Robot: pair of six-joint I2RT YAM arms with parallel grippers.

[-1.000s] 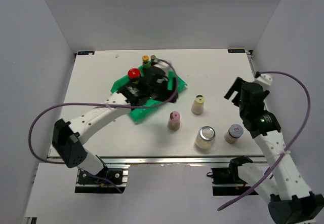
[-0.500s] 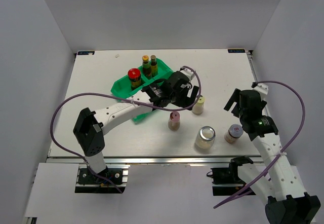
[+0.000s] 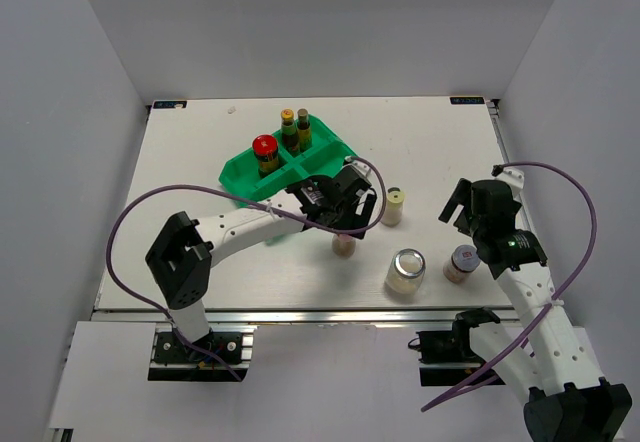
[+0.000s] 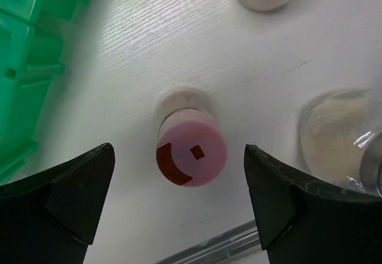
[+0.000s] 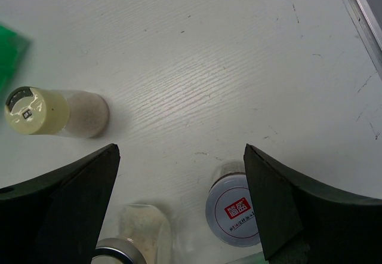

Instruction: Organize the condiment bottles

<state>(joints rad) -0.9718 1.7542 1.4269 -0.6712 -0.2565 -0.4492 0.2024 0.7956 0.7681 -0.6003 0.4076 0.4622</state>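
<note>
Under your left gripper [image 4: 178,177], jaws wide and empty, the pink-lidded shaker [image 4: 191,154] stands upright, roughly centred, near the green tray [image 4: 24,67]. The silver-lidded clear jar [image 4: 340,138] sits close by one finger: descend skewed and you'll likely clip it or topple the shaker.

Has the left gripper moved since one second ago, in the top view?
Yes. From over the green tray the left gripper went right and nearer the bases, now above the pink-lidded shaker.
</note>
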